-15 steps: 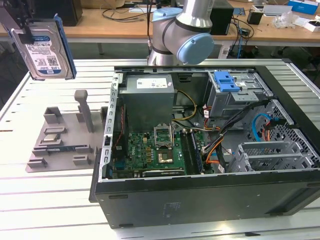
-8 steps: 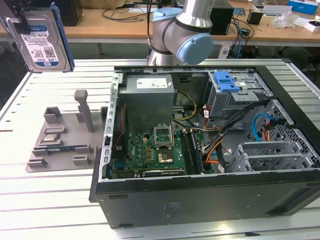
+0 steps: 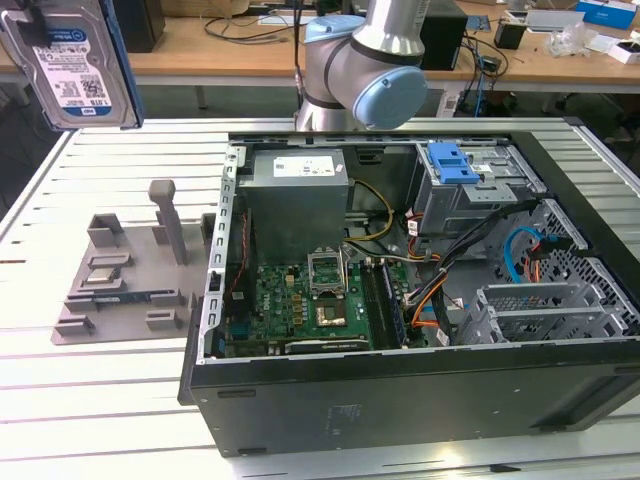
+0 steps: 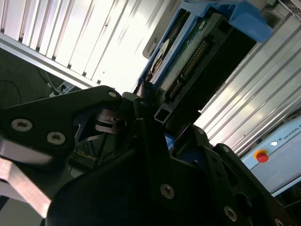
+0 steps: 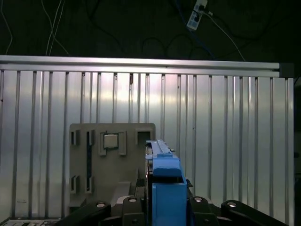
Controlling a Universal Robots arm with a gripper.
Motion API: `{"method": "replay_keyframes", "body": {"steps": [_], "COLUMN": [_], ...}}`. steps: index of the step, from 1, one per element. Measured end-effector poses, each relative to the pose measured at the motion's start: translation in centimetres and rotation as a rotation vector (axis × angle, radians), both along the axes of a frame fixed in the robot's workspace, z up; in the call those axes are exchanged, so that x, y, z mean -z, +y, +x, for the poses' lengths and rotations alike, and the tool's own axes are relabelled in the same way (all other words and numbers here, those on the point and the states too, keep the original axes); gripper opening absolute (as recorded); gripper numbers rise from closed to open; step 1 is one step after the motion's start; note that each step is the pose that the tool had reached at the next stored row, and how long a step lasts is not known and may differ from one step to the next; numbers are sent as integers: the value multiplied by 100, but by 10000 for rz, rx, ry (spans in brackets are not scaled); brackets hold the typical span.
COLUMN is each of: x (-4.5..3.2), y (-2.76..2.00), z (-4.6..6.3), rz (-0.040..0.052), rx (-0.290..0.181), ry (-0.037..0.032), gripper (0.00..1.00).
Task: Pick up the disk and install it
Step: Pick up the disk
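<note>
Clamping the disk [image 3: 68, 70] tight in the gripper [image 4: 149, 106] by its blue rails, holding it high over the slatted table [image 3: 60, 420], hanging near the grey fixture [image 3: 110, 290], well apart from the open computer case [image 3: 350, 410].

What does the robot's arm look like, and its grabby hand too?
The arm is a shiny silver tube with round grey joints and a light blue cap on the side. The gripper is black, built from flat jointed bars dotted with small silver screws.
</note>
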State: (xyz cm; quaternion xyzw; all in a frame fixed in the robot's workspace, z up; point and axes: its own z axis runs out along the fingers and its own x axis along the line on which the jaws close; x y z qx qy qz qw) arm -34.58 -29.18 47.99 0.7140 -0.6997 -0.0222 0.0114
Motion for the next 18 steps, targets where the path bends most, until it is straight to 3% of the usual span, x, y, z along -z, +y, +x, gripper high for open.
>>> {"method": "replay_keyframes", "body": {"steps": [5,18], "x": [-161,-445], "y": [7,16], "z": [0,0], "rz": [0,0], "rx": [1,0], "ry": [0,0], "gripper": [37,37]}}
